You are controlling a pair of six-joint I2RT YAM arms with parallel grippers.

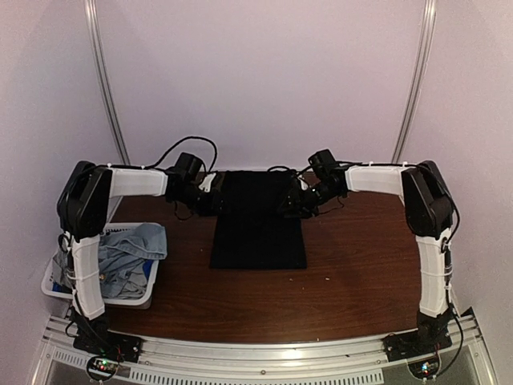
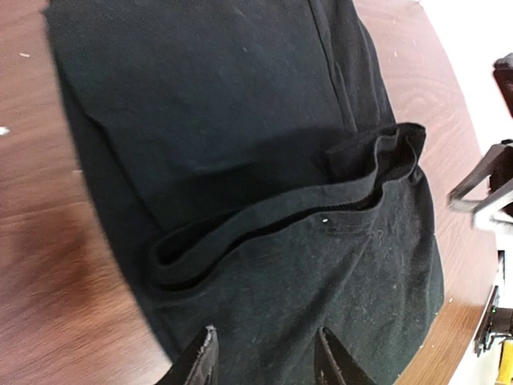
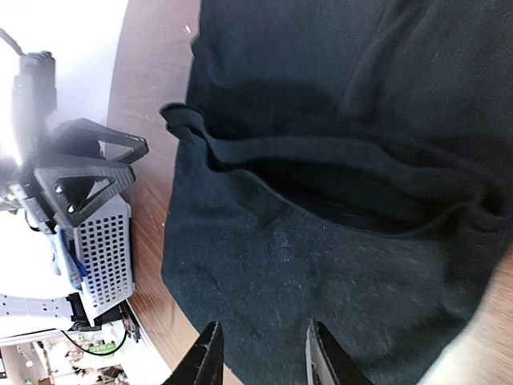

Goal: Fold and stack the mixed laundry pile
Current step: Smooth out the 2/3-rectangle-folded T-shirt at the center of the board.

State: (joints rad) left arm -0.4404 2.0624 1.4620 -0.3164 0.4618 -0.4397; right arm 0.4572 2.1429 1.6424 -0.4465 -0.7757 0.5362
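A large black shirt [image 1: 258,228] lies as a folded rectangle in the middle of the brown table [image 1: 361,273]. Both grippers hover over its middle. My left gripper [image 1: 210,192] is at the left side, about halfway between the far and near edges, and in its wrist view the gripper [image 2: 268,341] stands open over the black cloth [image 2: 240,120], near a raised fold ridge [image 2: 280,224]. My right gripper [image 1: 292,200] is near the right side, about halfway between the far and near edges, open above the shirt [image 3: 337,265], nothing pinched between its fingers [image 3: 207,353]. The rest of the laundry pile, with light-blue denim [image 1: 128,249] on top, sits in the basket.
A white slatted basket [image 1: 56,287] stands at the table's left near corner, beside the left arm's base; it also shows in the right wrist view as the basket [image 3: 104,257]. White walls and metal rails enclose the back. Bare wood lies in front of the shirt.
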